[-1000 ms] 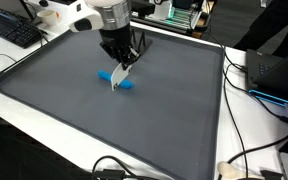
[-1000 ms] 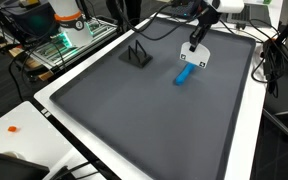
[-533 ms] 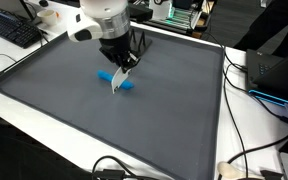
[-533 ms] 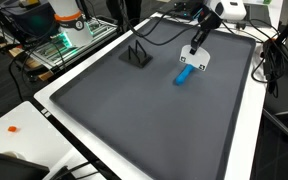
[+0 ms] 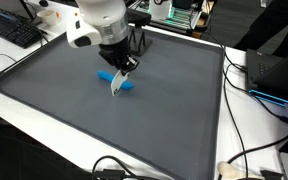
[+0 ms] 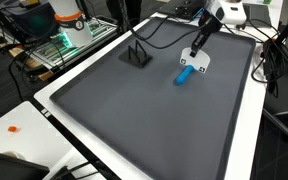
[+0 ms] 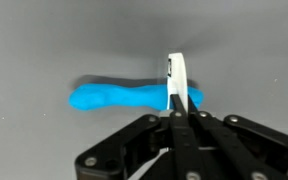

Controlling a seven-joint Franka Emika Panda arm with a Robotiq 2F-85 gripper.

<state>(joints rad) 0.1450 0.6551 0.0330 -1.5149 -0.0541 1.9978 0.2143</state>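
On the grey mat (image 5: pixel 174 110), blue bar (image 7: pixel 119 96) lying lengthwise across wrist view; gripper (image 7: pixel 177 113) clamped on upright white card (image 7: pixel 178 76)

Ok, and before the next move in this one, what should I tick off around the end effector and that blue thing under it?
1. Grip: end effector shut on the white flat piece, which sticks out beyond the fingertips: ok.
2. Alignment: white flat piece seen edge-on and centred in the wrist view: ok.
3. Blue object lies flat on the grey mat, most of it unobstructed: ok.
4. Contact between the white flat piece and the blue object: cannot tell; they overlap in every view.
5. Clearance: black stand is well apart from the end effector: ok.
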